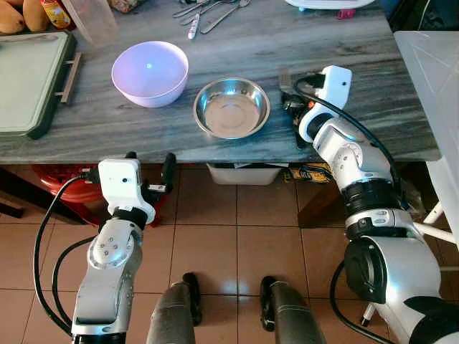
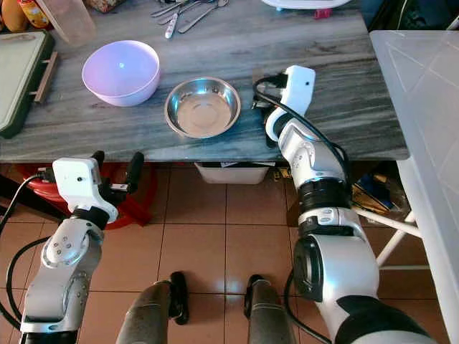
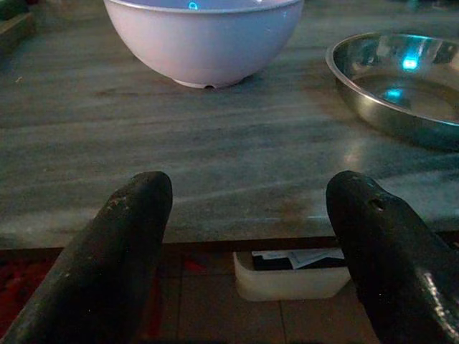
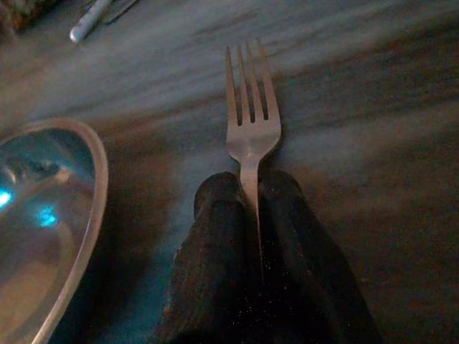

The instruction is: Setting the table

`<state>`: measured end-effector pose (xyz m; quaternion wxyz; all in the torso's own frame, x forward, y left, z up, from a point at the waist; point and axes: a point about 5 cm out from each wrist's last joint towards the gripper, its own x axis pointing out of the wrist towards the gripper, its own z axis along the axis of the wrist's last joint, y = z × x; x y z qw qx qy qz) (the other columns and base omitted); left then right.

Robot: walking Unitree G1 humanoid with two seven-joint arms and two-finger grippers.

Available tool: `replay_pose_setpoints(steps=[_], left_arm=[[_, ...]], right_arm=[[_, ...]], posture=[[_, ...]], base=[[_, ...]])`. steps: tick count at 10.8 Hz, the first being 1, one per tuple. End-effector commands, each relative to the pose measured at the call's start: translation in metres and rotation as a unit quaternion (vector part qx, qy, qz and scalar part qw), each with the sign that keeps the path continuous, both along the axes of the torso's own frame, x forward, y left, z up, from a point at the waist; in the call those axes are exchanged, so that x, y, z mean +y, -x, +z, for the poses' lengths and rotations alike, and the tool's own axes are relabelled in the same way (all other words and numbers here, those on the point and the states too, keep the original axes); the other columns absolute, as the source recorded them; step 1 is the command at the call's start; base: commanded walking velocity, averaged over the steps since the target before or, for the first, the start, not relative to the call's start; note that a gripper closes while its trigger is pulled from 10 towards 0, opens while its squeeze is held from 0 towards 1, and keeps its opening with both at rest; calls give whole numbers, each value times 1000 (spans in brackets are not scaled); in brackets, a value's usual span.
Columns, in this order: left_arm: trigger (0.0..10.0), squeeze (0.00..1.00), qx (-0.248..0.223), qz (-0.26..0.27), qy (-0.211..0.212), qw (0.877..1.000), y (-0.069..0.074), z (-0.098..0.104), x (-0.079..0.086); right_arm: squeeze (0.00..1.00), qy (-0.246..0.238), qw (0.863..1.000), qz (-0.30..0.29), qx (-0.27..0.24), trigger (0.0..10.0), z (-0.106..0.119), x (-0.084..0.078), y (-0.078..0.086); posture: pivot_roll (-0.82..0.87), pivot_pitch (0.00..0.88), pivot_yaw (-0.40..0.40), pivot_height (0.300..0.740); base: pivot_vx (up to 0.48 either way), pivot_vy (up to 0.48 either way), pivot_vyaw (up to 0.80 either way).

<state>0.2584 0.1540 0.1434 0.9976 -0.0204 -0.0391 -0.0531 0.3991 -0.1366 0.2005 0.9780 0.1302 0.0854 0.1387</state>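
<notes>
A steel bowl [image 1: 232, 107] sits near the front edge of the grey marble table [image 1: 373, 86], with a lavender bowl [image 1: 150, 72] to its left. My right gripper [image 4: 249, 188] rests on the table just right of the steel bowl, shut on a fork [image 4: 249, 115] whose tines point away over the tabletop. The fork [image 1: 285, 80] pokes out beyond the wrist. My left gripper [image 1: 149, 170] hangs open just in front of the table's front edge, nothing between its fingers [image 3: 122, 244], facing the lavender bowl [image 3: 204, 36] and the steel bowl [image 3: 401, 82].
Loose cutlery [image 1: 208, 11] lies at the table's far side. A green-rimmed tray [image 1: 32, 79] sits at the left and a clear tumbler [image 1: 92, 20] behind the lavender bowl. A white surface [image 1: 434, 86] stands to the right. Under the table are a white bin [image 1: 244, 173] and a red stool [image 1: 68, 188].
</notes>
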Motion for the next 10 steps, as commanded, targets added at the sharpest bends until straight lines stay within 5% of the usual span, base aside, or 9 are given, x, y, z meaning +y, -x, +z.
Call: replay_pose_setpoints(steps=[1, 8, 9, 10], left_arm=[[10000, 0, 14, -1, -1, 1000, 1, -5, 0], [10000, 0, 10, -3, -6, 1000, 0, -5, -3], [10000, 0, 11, -5, -5, 1000, 0, -5, -4], [10000, 0, 11, -4, -6, 1000, 0, -5, -3]], right_arm=[[0, 6, 997, 14, 69, 10000, -32, 4, 6], [0, 16, 995, 38, 92, 10000, -39, 3, 10], [1000, 17, 995, 30, 95, 10000, -41, 1, 10], [1000, 14, 995, 33, 96, 10000, -41, 1, 10]], posture=[[-16, 289, 70, 740], [-25, 288, 67, 740], [-23, 289, 68, 740], [-23, 289, 68, 740]], base=[[0, 0, 0], [0, 0, 0], [0, 0, 0], [0, 0, 0]])
